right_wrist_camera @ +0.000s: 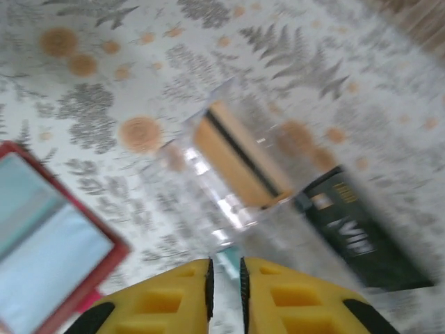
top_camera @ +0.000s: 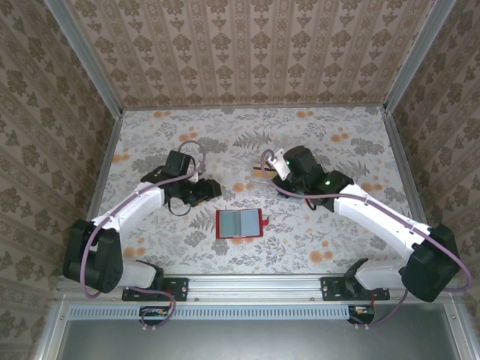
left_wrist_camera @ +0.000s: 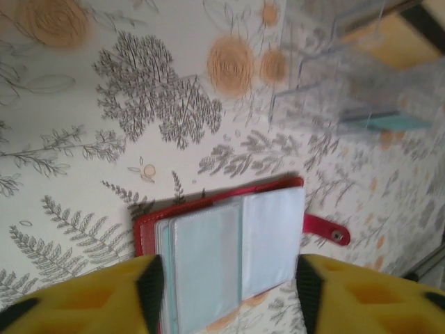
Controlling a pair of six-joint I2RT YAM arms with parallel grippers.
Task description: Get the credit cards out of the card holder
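Note:
The red card holder [top_camera: 240,223] lies open on the table, its grey-blue sleeves up and its red tab [left_wrist_camera: 327,229] to the right. My left gripper [top_camera: 208,191] is open just left of and behind it; in the left wrist view the card holder [left_wrist_camera: 236,243] shows between the spread fingers [left_wrist_camera: 149,285]. My right gripper [right_wrist_camera: 226,278] is slightly open and empty above the table behind the holder. The tan-gold card [right_wrist_camera: 236,156] and the black card [right_wrist_camera: 358,233] sit in a clear plastic stand on the table beyond it.
The table wears a floral cloth [top_camera: 225,135]. Patterned walls with metal rails [top_camera: 112,150] close it in at the left, back and right. Bare cloth lies behind both arms and in front of the card holder.

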